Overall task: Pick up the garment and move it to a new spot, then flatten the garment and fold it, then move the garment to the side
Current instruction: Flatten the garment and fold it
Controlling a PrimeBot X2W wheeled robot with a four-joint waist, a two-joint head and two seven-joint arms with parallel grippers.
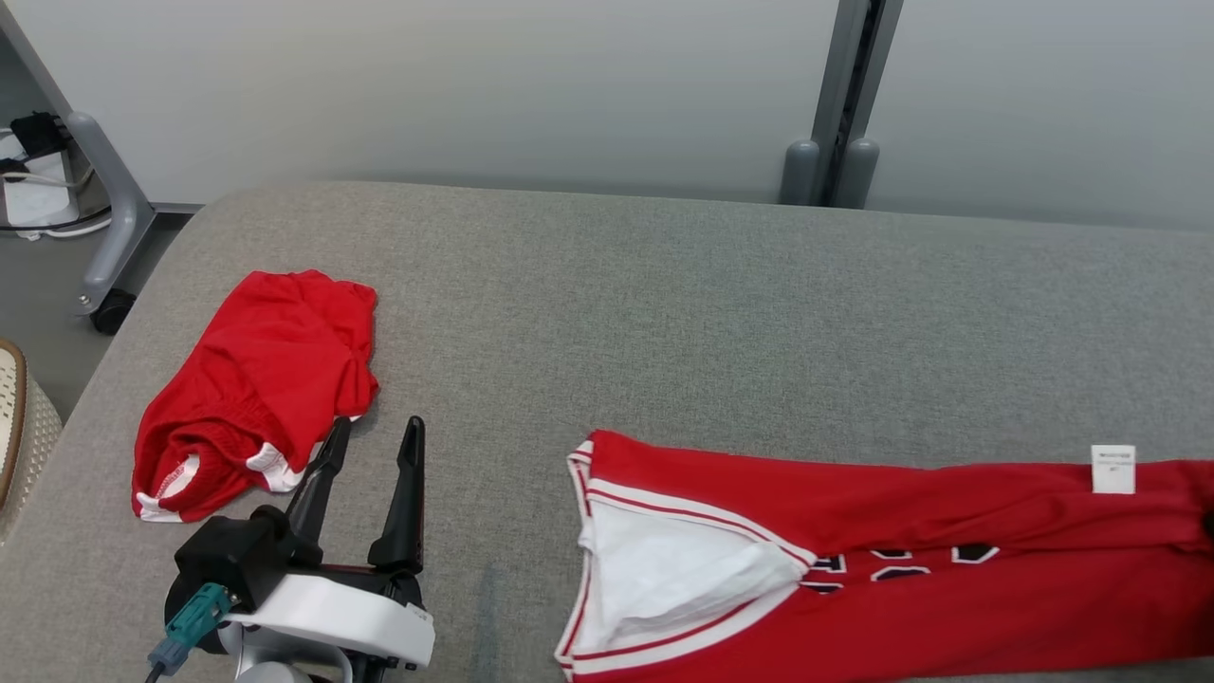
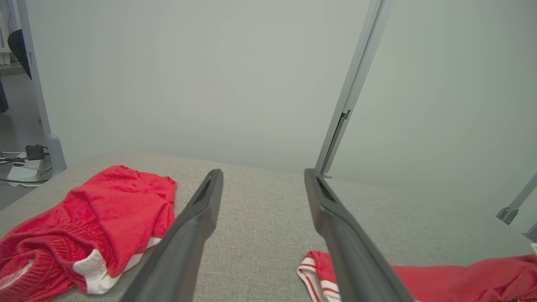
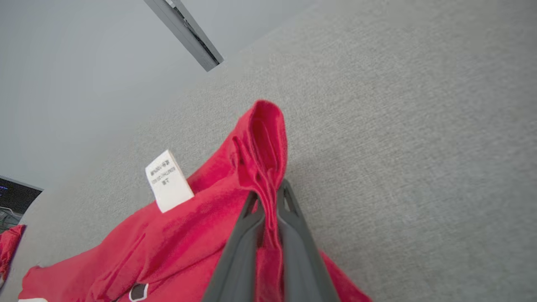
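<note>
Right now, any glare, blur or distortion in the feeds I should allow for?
Head view: soft even light, no glare, jersey sharp. Left wrist view: wide-angle stretch, jaws blur near the lens, shorts clear. Right wrist view: tilted frame, label sharp, its print too small to read.

Right gripper (image 3: pixel 268 195) pinched tight on the garment (image 3: pixel 201 235), fingers nearly together with a ridge of red cloth clamped between them. The pinched fold stands up past the fingertips and ends in a rounded hem. The rest of the garment trails off to the lower left, lying on the grey surface (image 3: pixel 398 126). White label (image 3: pixel 169 181) sticks up from the cloth just left of the fingers, print too small to read. A bit of black-and-white lettering (image 3: pixel 138 291) shows at the bottom edge. Pale wall (image 3: pixel 63 84) and grey post (image 3: pixel 184 33) are behind.
</note>
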